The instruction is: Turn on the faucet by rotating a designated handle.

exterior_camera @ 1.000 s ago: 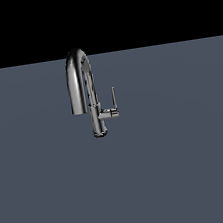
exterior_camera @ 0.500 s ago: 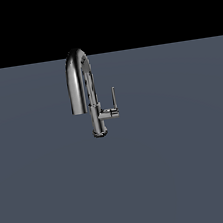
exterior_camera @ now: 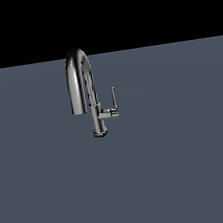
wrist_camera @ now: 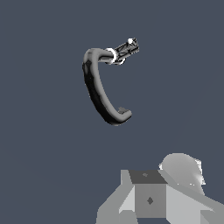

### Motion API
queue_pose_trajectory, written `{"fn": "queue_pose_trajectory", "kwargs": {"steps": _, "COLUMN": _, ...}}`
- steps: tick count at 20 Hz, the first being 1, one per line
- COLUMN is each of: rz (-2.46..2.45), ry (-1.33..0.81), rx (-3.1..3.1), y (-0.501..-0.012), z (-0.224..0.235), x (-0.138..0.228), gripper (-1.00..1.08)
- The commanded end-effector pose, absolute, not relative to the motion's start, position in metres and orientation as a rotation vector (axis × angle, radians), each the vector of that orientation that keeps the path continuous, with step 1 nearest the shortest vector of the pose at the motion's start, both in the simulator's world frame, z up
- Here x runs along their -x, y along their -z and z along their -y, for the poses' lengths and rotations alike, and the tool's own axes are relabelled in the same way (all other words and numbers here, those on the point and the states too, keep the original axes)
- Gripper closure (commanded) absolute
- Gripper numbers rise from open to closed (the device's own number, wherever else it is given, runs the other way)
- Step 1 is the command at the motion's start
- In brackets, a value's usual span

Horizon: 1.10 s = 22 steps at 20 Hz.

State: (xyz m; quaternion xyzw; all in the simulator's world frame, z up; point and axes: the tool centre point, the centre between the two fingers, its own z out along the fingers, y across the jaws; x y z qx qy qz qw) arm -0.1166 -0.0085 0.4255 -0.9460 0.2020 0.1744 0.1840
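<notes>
faucet (exterior_camera: 83,95): chrome gooseneck, upright on the grey surface (exterior_camera: 183,173), around the middle, a bit toward the exterior view's left of centre; well away from the near edge and both side edges.
spout: tall inverted U, arch rises just above the far edge line; open end hangs on the exterior view's left of the column, stops short of the surface.
base (exterior_camera: 100,132): small round foot, sits flat on surface.
handle (exterior_camera: 113,99): thin rod on a short stub off the column, on the exterior view's right; rod stands approx upright, tip up, apart from the spout.
wrist view: faucet (wrist_camera: 98,89) seen from above as a dark curved arc; handle (wrist_camera: 126,50) pokes out at one end of the arc, bright glint on it.
gripper (wrist_camera: 151,201): only pale grey blocky body parts show at the wrist pic's edge; fingers not visible, so can't tell how wide the claw is or if it has hold of anything. Well apart from faucet, no contact w/ handle.
exterior view: no arm in shot.
</notes>
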Motion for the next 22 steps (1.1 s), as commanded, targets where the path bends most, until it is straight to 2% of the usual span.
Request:
{"fn": "queue_pose_trajectory", "kwargs": {"steps": 1, "rz": -0.620, "ry": -0.539, "rx": 2.603, "y": -0.416, "z": 0.010, "x": 0.103, "gripper": 1.08}}
{"fn": "queue_pose_trajectory", "kwargs": {"steps": 22, "rz": -0.993, "ry": -0.907, "rx": 1.933, "y": -0.305, "z": 0.030, "x": 0.003, "gripper": 1.08}}
